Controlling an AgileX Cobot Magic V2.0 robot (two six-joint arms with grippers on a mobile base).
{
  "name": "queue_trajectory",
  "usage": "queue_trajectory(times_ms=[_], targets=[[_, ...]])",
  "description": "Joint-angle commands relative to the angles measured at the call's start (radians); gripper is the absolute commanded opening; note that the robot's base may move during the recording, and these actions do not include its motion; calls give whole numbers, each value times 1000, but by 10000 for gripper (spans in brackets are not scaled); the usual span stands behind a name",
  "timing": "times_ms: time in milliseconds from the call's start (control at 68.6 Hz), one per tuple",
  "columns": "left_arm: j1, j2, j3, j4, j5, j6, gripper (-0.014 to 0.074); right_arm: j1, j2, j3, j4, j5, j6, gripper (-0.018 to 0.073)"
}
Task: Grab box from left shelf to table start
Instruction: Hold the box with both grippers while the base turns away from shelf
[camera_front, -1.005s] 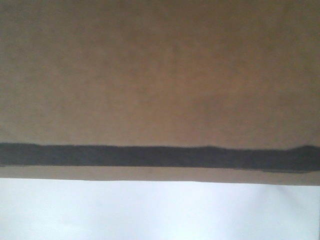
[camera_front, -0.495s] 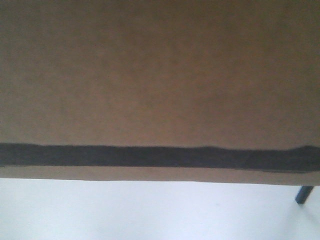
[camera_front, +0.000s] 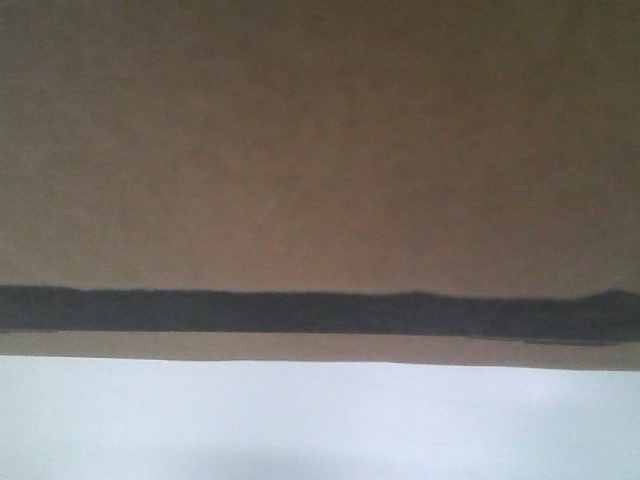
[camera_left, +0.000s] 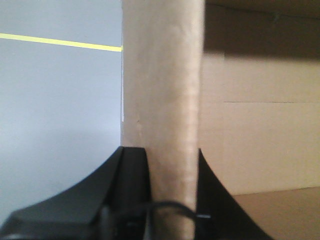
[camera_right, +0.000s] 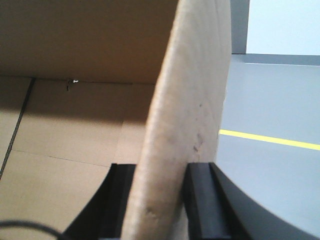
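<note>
the left gripper reaches straight along the box, its black fingers clamped on both faces of the left cardboard wall. the right gripper stands likewise, pinching the right wall. outside each wall lies open grey floor crossed by a yellow line. in the front view the box's lower edge runs level above the pale floor; whether they touch, i cannot tell.

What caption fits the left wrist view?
Left gripper shut on the box wall; grey floor, yellow line behind.
</note>
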Motion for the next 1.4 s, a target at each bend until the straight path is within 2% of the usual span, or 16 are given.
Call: queue_trajectory(times_ms=[0, 1384], targets=[[-15, -4, -45, -93, -200, -21, -99, -4, 21, -24, -35, -140, -16, 58], [-15, -4, -45, -93, -200, -21, -99, -4, 21, -24, -35, -140, -16, 58]])
